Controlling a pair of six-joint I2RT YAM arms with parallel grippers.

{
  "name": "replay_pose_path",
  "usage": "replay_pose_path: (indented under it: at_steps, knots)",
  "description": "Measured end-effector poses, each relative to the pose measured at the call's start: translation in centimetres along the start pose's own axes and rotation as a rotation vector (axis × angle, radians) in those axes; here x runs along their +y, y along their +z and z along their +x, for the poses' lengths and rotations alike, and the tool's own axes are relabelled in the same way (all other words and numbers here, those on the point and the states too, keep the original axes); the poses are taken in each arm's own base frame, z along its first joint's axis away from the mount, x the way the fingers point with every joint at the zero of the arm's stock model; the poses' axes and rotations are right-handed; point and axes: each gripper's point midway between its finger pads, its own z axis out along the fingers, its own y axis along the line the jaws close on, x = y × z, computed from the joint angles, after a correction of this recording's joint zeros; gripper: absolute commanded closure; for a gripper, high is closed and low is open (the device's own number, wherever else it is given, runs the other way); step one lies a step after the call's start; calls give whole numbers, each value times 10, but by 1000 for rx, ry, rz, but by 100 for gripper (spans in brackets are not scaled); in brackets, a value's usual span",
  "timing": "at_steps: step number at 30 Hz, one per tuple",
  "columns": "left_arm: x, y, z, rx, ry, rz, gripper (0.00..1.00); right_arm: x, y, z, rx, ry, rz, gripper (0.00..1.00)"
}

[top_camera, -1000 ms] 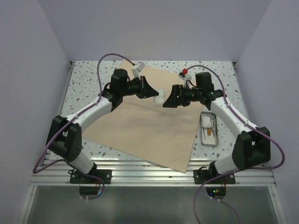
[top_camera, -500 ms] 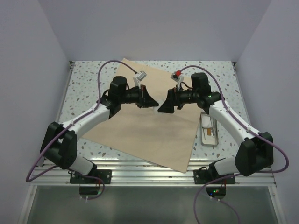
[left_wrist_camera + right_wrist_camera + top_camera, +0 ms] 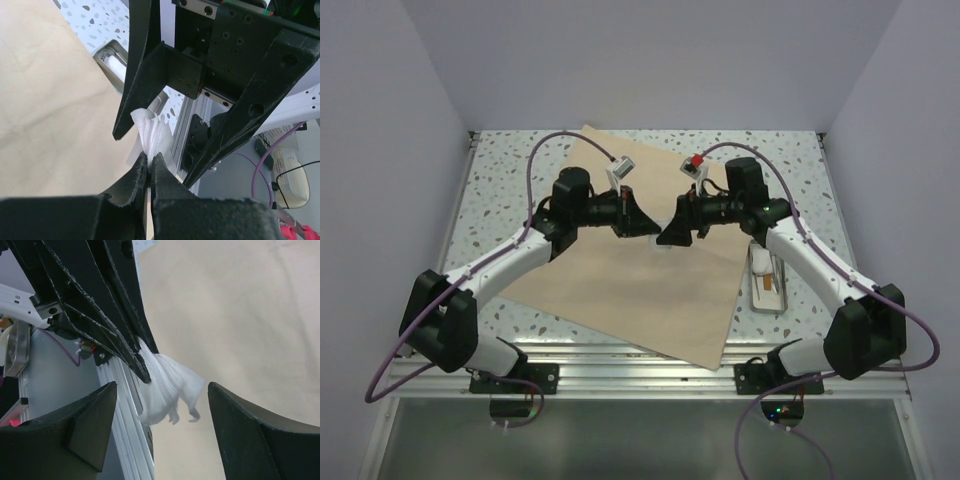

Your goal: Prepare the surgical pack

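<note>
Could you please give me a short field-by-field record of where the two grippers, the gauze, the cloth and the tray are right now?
Left gripper: shut on the crumpled white gauze square
Right gripper: open, fingers either side of the gauze, not closed on it
Flat tan-beige cloth sheet: spread on the speckled table, beneath both grippers
Small silver metal tray: on the table beside the sheet's right edge
</note>
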Motion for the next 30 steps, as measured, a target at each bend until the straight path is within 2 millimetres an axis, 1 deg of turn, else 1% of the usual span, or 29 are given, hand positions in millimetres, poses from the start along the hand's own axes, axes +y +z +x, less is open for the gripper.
replay_pose_path:
  at_steps: [1, 7, 9, 10, 11, 14, 15, 17, 18, 19, 21, 22, 23, 24, 27, 29, 30]
  knots:
    - [-1, 0, 0, 1, 2, 3, 100, 2, 1, 1, 2, -3, -9, 28]
    - [-4, 1, 1, 3, 9, 18, 100, 7, 5, 7, 17, -1, -38, 30]
    - [-5, 1, 1, 5, 10, 22, 100, 8, 5, 7, 20, -2, -48, 35]
    - [-5, 1, 1, 6, 10, 25, 100, 8, 5, 8, 20, -3, -49, 39]
    - [-6, 1, 1, 7, 10, 26, 100, 8, 6, 8, 21, -4, -51, 46]
    - [-7, 1, 1, 7, 14, 33, 100, 9, 6, 10, 24, -6, -64, 53]
    - [-7, 1, 1, 7, 15, 34, 100, 10, 6, 11, 25, -6, -71, 64]
    - [-7, 1, 1, 6, 16, 35, 100, 10, 6, 11, 25, -7, -75, 79]
    - [-7, 1, 1, 4, 18, 36, 100, 10, 6, 11, 25, -7, -76, 92]
    - [-7, 1, 1, 3, 19, 36, 100, 10, 7, 11, 25, -10, -77, 100]
    - [-7, 1, 1, 4, 18, 37, 100, 10, 7, 12, 26, -2, -76, 100]
    - [-7, 1, 1, 4, 17, 36, 88, 10, 7, 12, 27, 1, -76, 100]
    - [-7, 1, 1, 3, 17, 36, 79, 10, 7, 12, 28, 4, -76, 100]
    - [-7, 1, 1, 3, 14, 35, 62, 10, 7, 12, 28, 7, -73, 100]
    - [-4, 2, -1, -9, -1, 16, 53, 1, 8, 14, 37, 37, -20, 100]
    - [2, 2, -2, -18, -12, -16, 53, -7, 7, 16, 52, 65, 37, 100]
    - [9, 1, -3, -28, -25, -53, 52, -14, 6, 18, 70, 87, 79, 100]
